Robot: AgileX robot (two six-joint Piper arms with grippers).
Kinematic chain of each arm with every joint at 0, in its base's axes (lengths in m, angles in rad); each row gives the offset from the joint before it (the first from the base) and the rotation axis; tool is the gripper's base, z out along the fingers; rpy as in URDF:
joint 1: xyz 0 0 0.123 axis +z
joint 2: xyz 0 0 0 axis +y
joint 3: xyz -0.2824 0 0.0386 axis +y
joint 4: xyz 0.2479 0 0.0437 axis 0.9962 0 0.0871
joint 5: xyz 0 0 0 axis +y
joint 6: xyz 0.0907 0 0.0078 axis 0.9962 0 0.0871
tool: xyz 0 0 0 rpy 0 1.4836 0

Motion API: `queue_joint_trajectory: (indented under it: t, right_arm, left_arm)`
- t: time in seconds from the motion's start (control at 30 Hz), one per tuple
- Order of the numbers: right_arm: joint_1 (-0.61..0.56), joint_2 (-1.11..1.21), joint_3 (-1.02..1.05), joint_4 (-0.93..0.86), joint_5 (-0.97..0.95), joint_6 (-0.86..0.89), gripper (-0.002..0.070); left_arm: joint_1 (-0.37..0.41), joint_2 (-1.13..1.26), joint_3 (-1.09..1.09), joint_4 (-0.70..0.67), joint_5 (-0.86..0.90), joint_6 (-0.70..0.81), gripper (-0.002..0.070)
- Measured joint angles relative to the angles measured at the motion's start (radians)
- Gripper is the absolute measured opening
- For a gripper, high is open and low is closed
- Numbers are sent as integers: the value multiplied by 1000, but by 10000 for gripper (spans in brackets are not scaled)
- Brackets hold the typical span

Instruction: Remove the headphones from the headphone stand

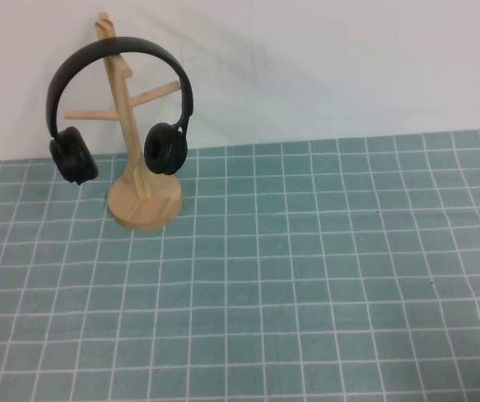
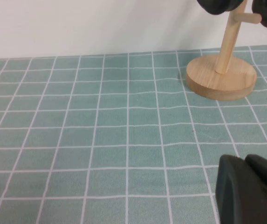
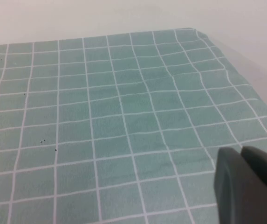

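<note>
The black headphones (image 1: 74,155) hang on the wooden headphone stand (image 1: 145,203) at the far left of the table, headband over a peg near the top of the post, one ear cup on each side. In the left wrist view the stand's round base (image 2: 222,77) and the bottoms of the headphones' ear cups (image 2: 219,4) show. My left gripper (image 2: 245,159) is shut and empty, over the cloth, well short of the stand. My right gripper (image 3: 241,150) is shut and empty over the cloth near the table's right side. Neither gripper shows in the high view.
A teal cloth with a white grid (image 1: 307,276) covers the table. A white wall (image 1: 348,59) rises right behind the stand. The cloth's far right corner (image 3: 196,31) and the table edge show in the right wrist view.
</note>
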Motion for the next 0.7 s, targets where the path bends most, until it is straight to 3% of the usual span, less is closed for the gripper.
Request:
queue_joint_trajectory:
  t: [0.7]
  right_arm:
    - [0,0,0,0,0,0,-8]
  left_arm:
    - [0,0,0,83,-9,0,-3]
